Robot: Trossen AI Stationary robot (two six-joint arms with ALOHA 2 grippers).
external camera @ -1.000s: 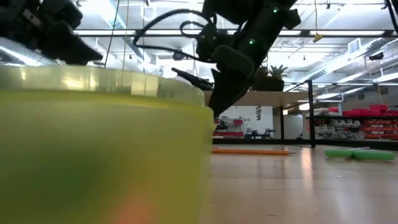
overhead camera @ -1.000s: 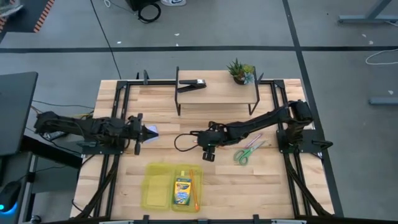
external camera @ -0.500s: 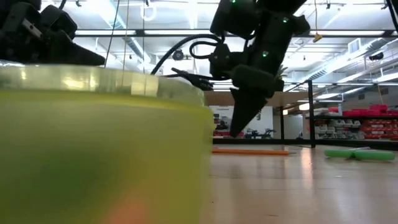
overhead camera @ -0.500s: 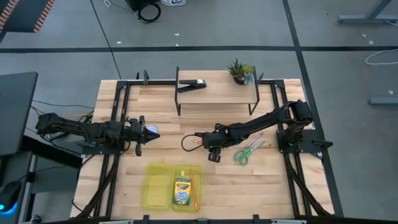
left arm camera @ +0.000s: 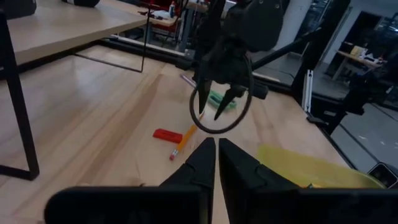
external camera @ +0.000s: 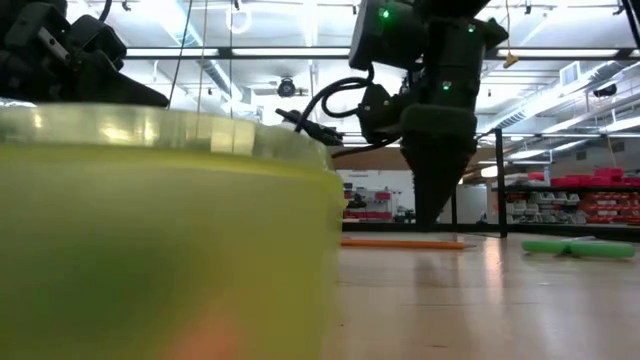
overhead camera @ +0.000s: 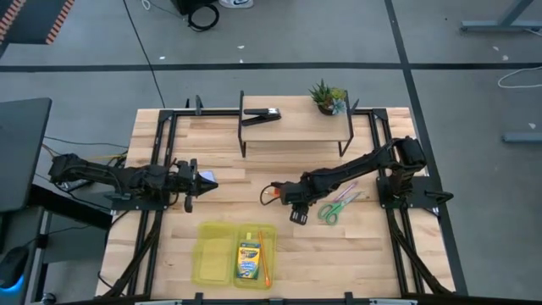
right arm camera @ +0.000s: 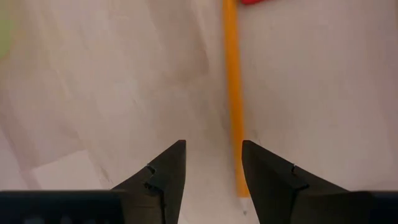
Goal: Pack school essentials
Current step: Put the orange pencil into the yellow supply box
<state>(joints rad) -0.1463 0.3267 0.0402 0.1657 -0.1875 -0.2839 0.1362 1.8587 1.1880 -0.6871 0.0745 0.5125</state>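
While the translucent yellow-green plastic tray (overhead camera: 212,263) already holds the yellow-green crayon box (overhead camera: 247,259) and one orange pencil, more remains outside it. Beyond the tray, the right gripper (overhead camera: 298,214) hovers with jaws spread over another orange pencil (right arm camera: 233,93) beside the short red piece (left arm camera: 168,135); the green-handled scissors (overhead camera: 329,212) lie farther right. Bare wood surrounds them. Left of the tray's far corner, the left gripper (overhead camera: 196,180) is pressed together.
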